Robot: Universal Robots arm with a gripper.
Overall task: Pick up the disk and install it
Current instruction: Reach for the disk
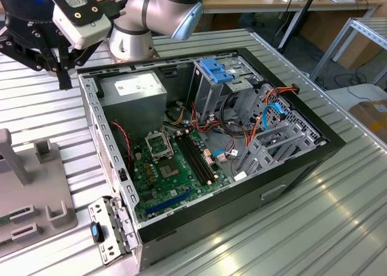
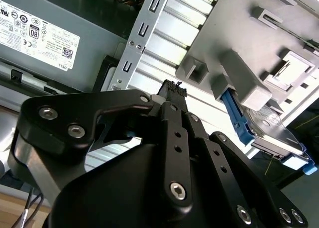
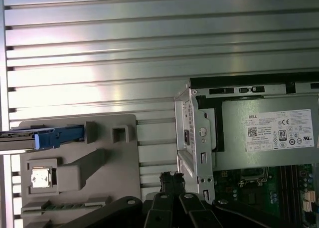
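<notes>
**Arm pose.** Arm (image 1: 158, 10) leans in over the slatted worktop (image 1: 338, 227), wrist pointing down. Gripper (image 1: 62, 77) hangs just outside the open PC case (image 1: 290, 179), next to the case corner that houses the power supply (image 1: 134, 92).

**Gripper state.** In both wrist views the fingers (image 2: 175, 119) are drawn together, tips meeting. Nothing sits between them, and the gripper (image 3: 172, 177) touches neither case nor worktop.

**Disk location.** The disk (image 2: 271, 130) stands on edge in a slot of the gray fixture (image 2: 239, 71), which lies on the worktop beside the case. It is well apart from the gripper (image 2: 173, 88).

**View differences.**
- Second wrist view: shows the disk's silver face w/ blue carrier rail.
- First wrist view: shows the disk (image 3: 45, 137) edge-on, overhanging the fixture's (image 3: 79, 163) edge.
- Exterior view: shows the case interior, incl. green mainboard (image 1: 172, 173) and a drive cage (image 1: 211, 89) w/ light-blue bracket (image 1: 216, 69), plus part of the fixture (image 1: 36, 191) toward the exterior view's left.
</notes>
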